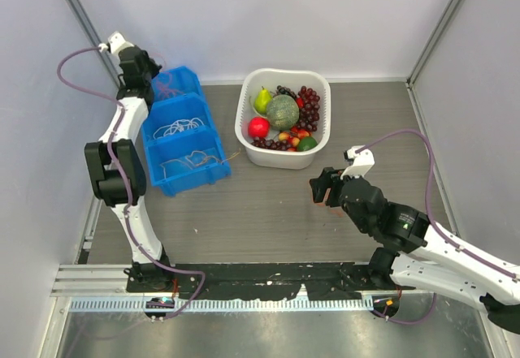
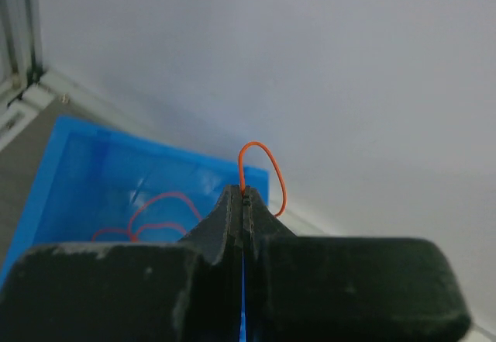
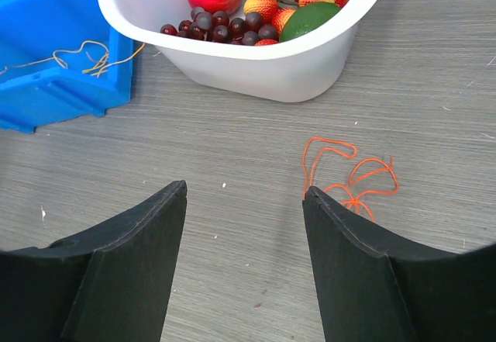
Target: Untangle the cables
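Note:
My left gripper (image 2: 242, 195) is shut on an orange-red cable (image 2: 262, 160), whose thin loop sticks up past the fingertips. It hangs over the far blue bin (image 2: 85, 171), where more orange-red cable (image 2: 159, 209) lies. From above, the left gripper (image 1: 149, 72) sits at the bins' far end. A white cable (image 1: 175, 127) fills the middle bin and a yellow-orange cable (image 3: 87, 57) the near one. My right gripper (image 3: 246, 188) stands open well above the table with nothing between its fingers. A tangled orange-red cable (image 3: 350, 176) lies by its right finger.
A row of three blue bins (image 1: 213, 143) stands at the left. A white basket (image 1: 323, 143) of fruit sits at the back centre, just beyond the right gripper (image 1: 319, 186). Grey walls close in the left, back and right sides.

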Action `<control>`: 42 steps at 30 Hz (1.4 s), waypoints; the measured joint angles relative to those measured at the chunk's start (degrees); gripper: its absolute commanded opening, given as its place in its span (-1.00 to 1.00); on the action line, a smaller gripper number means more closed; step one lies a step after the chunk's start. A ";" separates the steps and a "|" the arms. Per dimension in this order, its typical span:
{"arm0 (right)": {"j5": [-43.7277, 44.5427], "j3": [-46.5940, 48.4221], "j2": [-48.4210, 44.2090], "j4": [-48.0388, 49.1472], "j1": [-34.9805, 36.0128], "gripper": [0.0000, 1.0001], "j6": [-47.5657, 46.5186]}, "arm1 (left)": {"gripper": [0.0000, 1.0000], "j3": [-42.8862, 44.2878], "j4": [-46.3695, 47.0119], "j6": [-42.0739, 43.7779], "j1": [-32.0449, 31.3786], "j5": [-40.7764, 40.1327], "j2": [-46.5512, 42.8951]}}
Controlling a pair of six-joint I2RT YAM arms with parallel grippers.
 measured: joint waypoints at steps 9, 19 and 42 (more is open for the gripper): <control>-0.07 0.00 -1.01 -1.01 0.00 0.34 1.75 | -0.47 9.92 -19.17 -10.56 0.44 -3.61 7.04; 1.38 4.52 9.68 -8.24 -4.50 0.32 5.88 | 0.38 18.82 -34.36 -16.15 2.54 -1.27 11.32; -38.60 -13.94 19.41 5.18 -41.27 0.17 5.29 | 0.37 -47.80 -12.94 -13.88 -36.15 25.16 -46.66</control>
